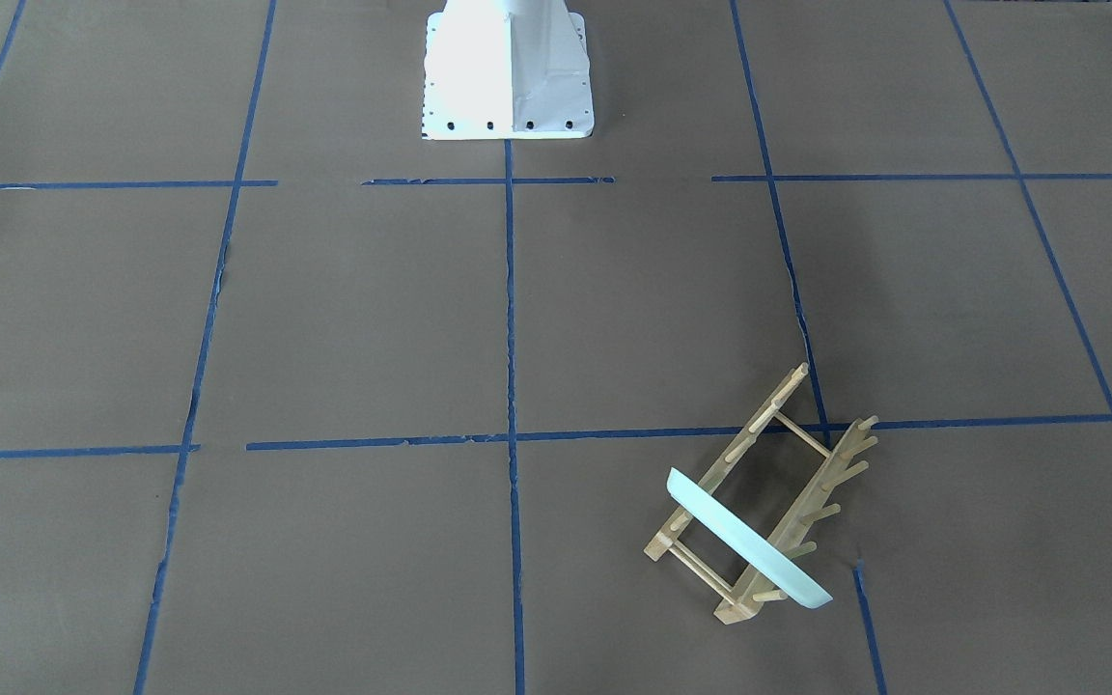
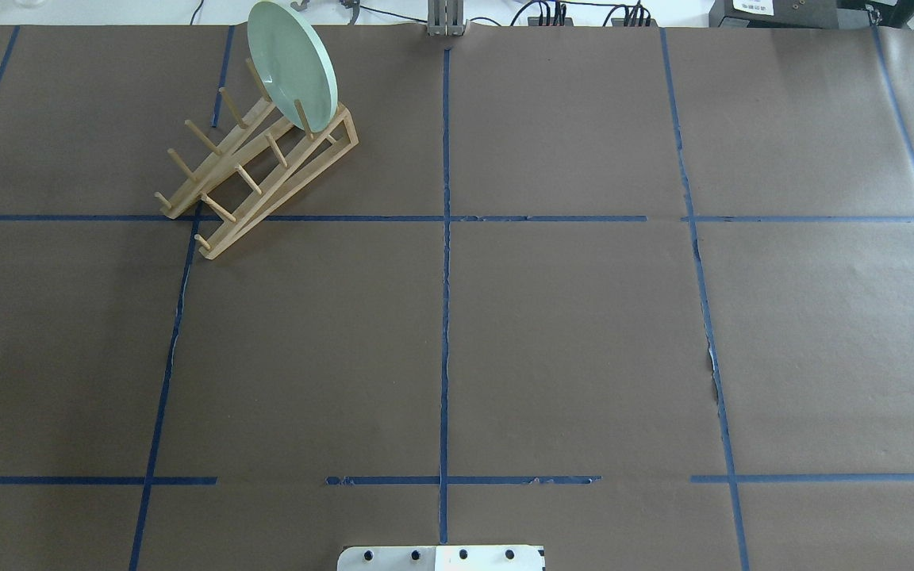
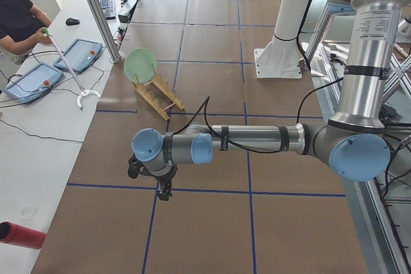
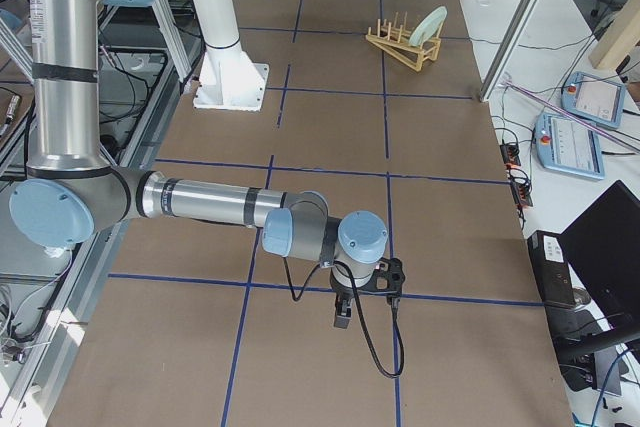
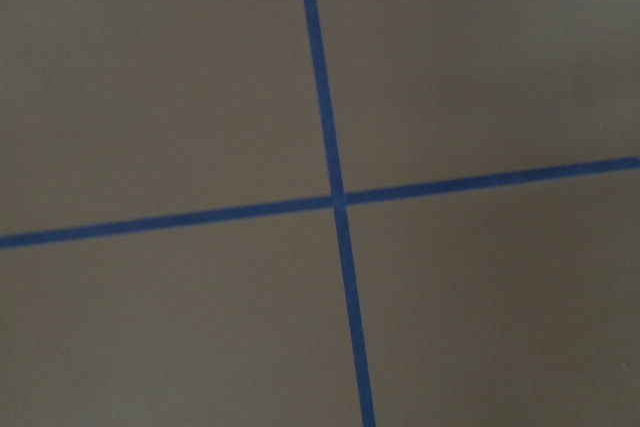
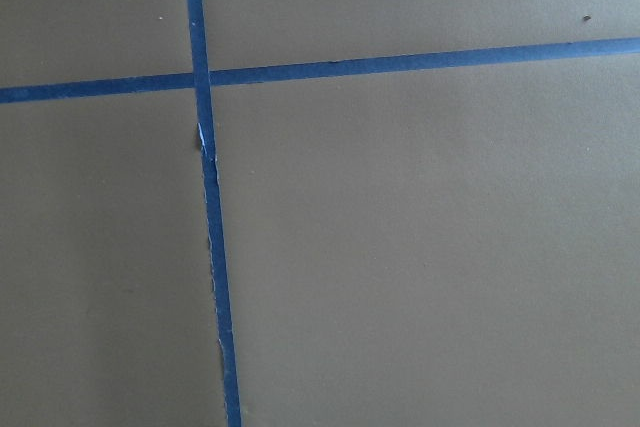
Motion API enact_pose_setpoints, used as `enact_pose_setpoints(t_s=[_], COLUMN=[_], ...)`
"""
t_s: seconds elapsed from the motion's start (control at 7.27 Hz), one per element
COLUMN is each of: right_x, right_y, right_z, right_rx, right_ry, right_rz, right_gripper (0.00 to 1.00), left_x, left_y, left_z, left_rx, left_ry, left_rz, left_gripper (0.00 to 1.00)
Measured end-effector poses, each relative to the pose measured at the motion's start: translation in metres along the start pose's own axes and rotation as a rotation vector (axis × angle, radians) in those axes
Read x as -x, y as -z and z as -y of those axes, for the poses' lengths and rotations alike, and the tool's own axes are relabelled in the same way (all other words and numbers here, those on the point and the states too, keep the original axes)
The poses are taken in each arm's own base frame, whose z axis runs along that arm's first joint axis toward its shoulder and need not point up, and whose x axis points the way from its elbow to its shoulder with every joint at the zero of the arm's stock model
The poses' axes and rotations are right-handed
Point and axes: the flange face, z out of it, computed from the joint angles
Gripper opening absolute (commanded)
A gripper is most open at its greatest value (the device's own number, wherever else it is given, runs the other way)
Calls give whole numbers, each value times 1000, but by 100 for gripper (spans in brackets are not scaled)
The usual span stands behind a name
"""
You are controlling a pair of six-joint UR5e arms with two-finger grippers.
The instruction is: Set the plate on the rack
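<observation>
The pale mint-green plate (image 2: 292,67) stands on edge between the pegs at the far end of the light-wood rack (image 2: 223,186), leaning slightly. Both also show in the front-facing view, the plate (image 1: 749,541) and the rack (image 1: 788,454), and in the side views (image 3: 140,64) (image 4: 430,22). My left gripper (image 3: 164,192) hangs over a blue tape crossing, well away from the rack; I cannot tell if it is open or shut. My right gripper (image 4: 342,317) hangs over the table's other end, and I cannot tell its state either. The wrist views show only brown paper and tape.
The white robot pedestal (image 1: 508,68) stands at the table's near middle. Blue tape lines grid the brown paper. An operator (image 3: 16,20) sits beyond the far edge with a hooked stick (image 3: 67,68) and tablets (image 3: 29,81). A red cylinder (image 3: 19,235) lies off the table.
</observation>
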Motion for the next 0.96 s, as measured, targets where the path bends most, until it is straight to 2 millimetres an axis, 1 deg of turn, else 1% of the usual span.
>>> enact_pose_setpoints(t_s=[0.14, 0.28, 0.69, 0.83, 0.96], right_x=[0, 0, 0, 0, 0], right_y=[0, 0, 0, 0, 0], right_z=[0, 0, 0, 0, 0], right_rx=[0, -1, 0, 0, 0], right_ry=[0, 1, 1, 0, 0], right_rz=[0, 0, 0, 0, 0], right_gripper=[100, 100, 100, 100, 100], left_x=[6, 3, -19, -18, -12], left_y=[-6, -4, 17, 25, 33], left_z=[-11, -16, -29, -32, -33], left_rx=[10, 7, -34, -48, -61], left_ry=[10, 8, -30, -30, -24], left_rz=[-4, -1, 13, 30, 69], left_gripper=[100, 100, 100, 100, 100])
